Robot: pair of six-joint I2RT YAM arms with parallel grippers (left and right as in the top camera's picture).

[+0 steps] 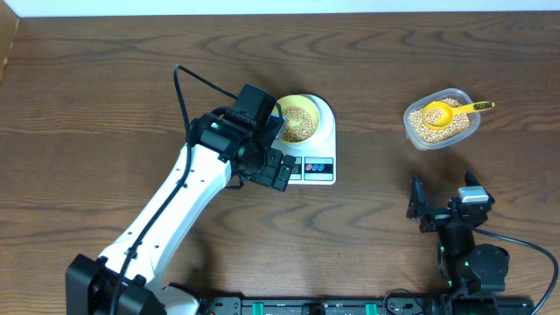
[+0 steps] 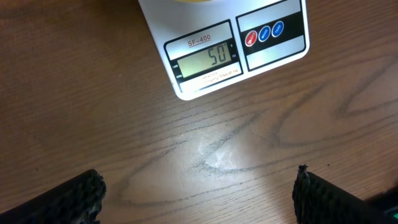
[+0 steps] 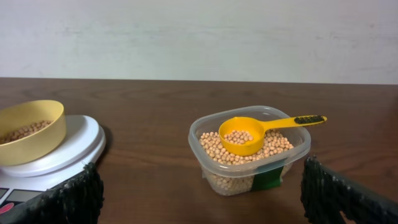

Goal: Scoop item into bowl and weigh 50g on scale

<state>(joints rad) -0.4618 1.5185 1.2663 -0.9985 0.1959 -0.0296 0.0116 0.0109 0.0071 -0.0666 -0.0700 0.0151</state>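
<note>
Black ribbed fingers [image 2: 68,199] fill the bottom corners of the left wrist view; the left gripper [image 2: 199,193] stands with jaws spread wide over bare table [image 2: 217,149], pinching no object; only the fingers' upper parts show, the rest cut off by the frame. Just beyond lies the near end of the scale [image 2: 160,25], its display [image 2: 207,58] reading 50, with red and blue buttons [image 2: 264,32] alongside; its platform is out of this view, and the bowl is a mere yellow sliver at the top edge. From overhead that same display is hidden under the left gripper, so only the wrist camera gives the reading; overhead does show the scale's long axis running near to far, display end toward the robot, platform beyond.

The right gripper [image 3: 199,193] is raised and well apart to the right, jaws likewise wide, holding no object. Its camera shows the bowl [image 3: 34,142] on the platform, cut off at the left edge, with beans [image 3: 25,130] inside. Farther right stands a clear tub [image 3: 194,134] of beans; a yellow scoop [image 3: 249,147] rests in it holding a few, handle pointing right over the rim; the tub's green label is too blurred to read.
</note>
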